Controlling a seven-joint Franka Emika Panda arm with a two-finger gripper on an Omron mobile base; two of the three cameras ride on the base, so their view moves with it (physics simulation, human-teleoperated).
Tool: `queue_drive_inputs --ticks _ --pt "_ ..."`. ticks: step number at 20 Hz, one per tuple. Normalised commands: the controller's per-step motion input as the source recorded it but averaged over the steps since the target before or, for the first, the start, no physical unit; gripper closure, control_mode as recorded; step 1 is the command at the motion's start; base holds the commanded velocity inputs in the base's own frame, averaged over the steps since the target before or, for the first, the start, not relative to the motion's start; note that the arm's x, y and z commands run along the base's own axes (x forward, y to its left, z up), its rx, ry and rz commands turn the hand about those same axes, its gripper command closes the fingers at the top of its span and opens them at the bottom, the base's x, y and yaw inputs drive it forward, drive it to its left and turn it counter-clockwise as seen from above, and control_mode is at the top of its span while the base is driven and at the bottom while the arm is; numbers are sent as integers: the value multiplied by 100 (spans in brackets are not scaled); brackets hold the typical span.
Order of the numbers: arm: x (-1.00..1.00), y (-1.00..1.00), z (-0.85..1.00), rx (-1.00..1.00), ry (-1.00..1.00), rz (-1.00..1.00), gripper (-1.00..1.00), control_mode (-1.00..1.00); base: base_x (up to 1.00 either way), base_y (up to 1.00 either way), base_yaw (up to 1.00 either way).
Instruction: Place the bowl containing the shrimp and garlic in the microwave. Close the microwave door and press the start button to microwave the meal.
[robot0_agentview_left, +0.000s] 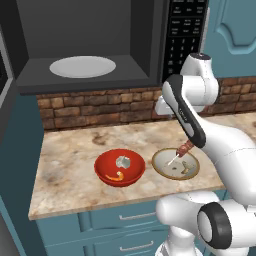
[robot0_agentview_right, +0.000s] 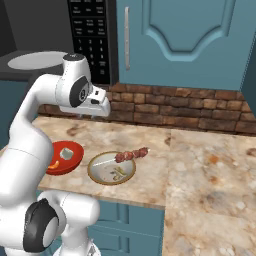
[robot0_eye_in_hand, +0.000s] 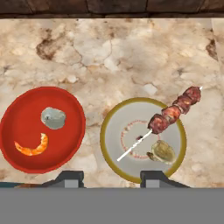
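Observation:
The red-orange bowl (robot0_agentview_left: 120, 168) (robot0_eye_in_hand: 41, 128) sits on the counter, holding the orange shrimp (robot0_eye_in_hand: 32, 147) and the white-grey garlic (robot0_eye_in_hand: 53, 118). In the right base view my arm covers part of the bowl (robot0_agentview_right: 65, 158). Above it the dark grey microwave (robot0_agentview_left: 90, 45) stands open, showing its white turntable (robot0_agentview_left: 82, 66) and black keypad (robot0_agentview_left: 186, 30). Its door (robot0_agentview_left: 4, 85) is swung out at the left edge. My gripper (robot0_eye_in_hand: 111, 179) hangs high over the counter between bowl and plate, open, with nothing between its fingers.
A shallow tan plate (robot0_agentview_left: 176, 164) (robot0_eye_in_hand: 143, 139) with a brown meat skewer (robot0_eye_in_hand: 173, 111) lies just right of the bowl. A brick backsplash (robot0_agentview_left: 100, 107) runs behind the counter. Teal cabinet doors (robot0_agentview_right: 185, 40) hang right of the microwave. Bare counter (robot0_agentview_right: 210, 170) stretches to the right.

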Motion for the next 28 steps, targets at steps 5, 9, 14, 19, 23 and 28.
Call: queue_drive_inputs --ticks 5,9,14,19,23,28 --pt "-14 0 -28 0 0 0 -100 -100 0 0 0" --pt "-39 0 -54 0 0 0 -100 -100 0 0 0" --pt "-43 14 -35 1 -10 0 -100 -100 0 0 0" --pt "-38 19 -30 4 -4 0 -100 -100 0 0 0" --pt "-31 19 -20 2 0 0 -100 -100 0 0 0" --pt "-25 26 -29 2 2 0 -100 -100 0 0 0"
